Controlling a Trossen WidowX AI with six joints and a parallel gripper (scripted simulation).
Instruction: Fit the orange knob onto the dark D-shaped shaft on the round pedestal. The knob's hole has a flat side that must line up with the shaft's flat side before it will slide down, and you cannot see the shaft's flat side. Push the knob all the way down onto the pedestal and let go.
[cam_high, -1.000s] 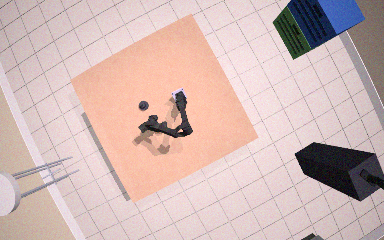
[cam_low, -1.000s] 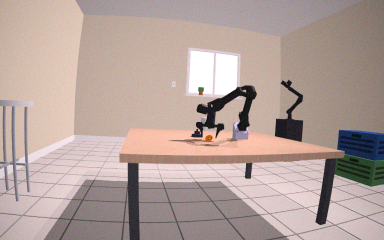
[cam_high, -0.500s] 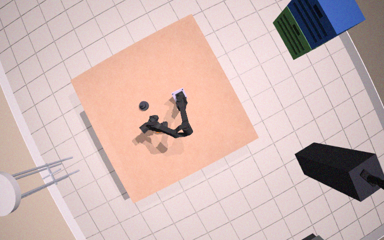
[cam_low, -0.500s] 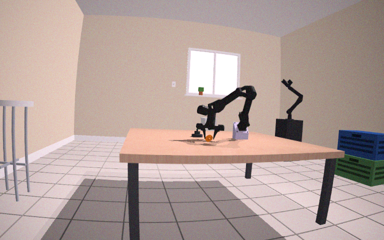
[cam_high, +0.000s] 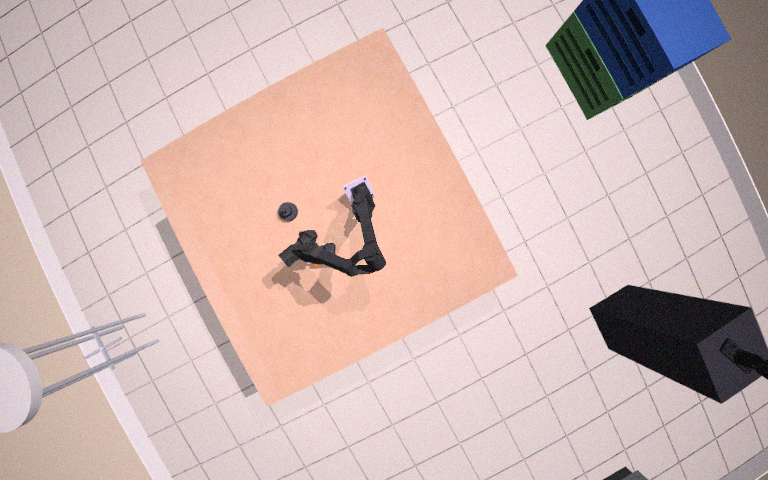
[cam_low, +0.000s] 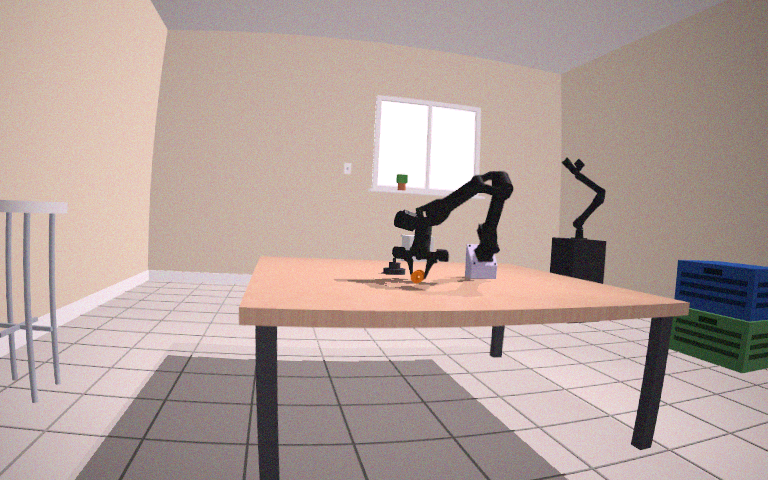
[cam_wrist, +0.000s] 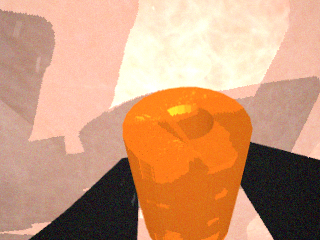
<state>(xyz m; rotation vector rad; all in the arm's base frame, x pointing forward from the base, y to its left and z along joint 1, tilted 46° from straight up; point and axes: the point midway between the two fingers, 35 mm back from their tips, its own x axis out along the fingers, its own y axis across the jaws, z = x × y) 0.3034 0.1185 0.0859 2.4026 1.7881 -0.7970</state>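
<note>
The orange knob lies on its side on the table, its holed end facing the exterior camera. The hole shows in the end face in the wrist view. My gripper is shut on the knob, with one black finger against each side. In the top view the arm hides the fingers and most of the knob. The dark round pedestal stands behind the knob as the exterior camera sees it, with its short shaft upright. The shaft's flat side cannot be seen.
The arm's pale lilac base block stands on the wooden table, to the right of the pedestal. Crates, a stool and a black stand with a second arm are on the floor, off the table.
</note>
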